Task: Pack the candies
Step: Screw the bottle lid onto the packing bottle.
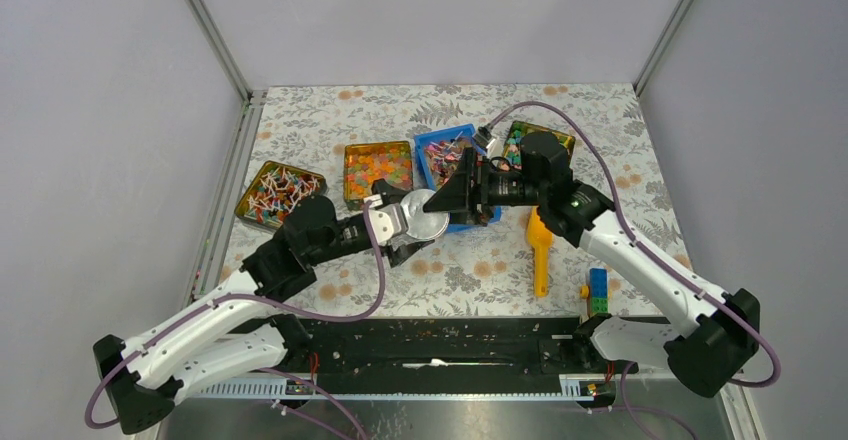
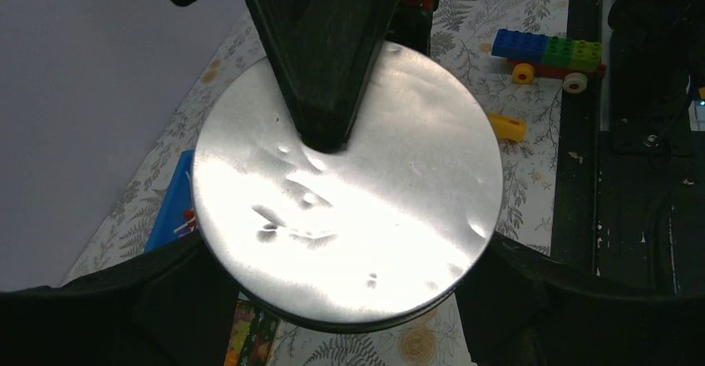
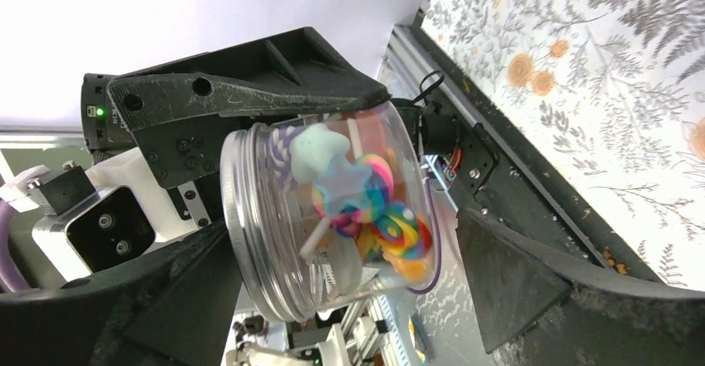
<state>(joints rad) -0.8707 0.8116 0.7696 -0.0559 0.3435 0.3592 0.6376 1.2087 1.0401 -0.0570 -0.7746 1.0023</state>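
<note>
Item: clear jar [image 3: 366, 183], upright in the air above the middle of the table [image 1: 480, 270], just near of the blue tray [image 1: 437, 140].
Contents: rainbow-swirl lollipops [image 3: 391, 225] on white sticks.
Closure: silver lid [image 2: 349, 216], dented, on the jar's mouth.
Left gripper [image 1: 408, 222]: jaws clamped on the jar's body, one finger on each side.
Right gripper [image 3: 341, 258]: jaws apart, straddling the jar's body (a gap shows beside one finger, so no grip).
Candies [image 1: 278, 190]: heaped in the gold tray [image 1: 243, 203] at the left end of the tray row, well apart from the jar; pink, red and white wrappers.
Also on the table: an orange tray of jelly pieces [image 1: 378, 173] between the gold and blue trays; a yellow scoop [image 1: 540, 250] right of centre; a brick toy car [image 1: 598, 290] near the right arm.
</note>
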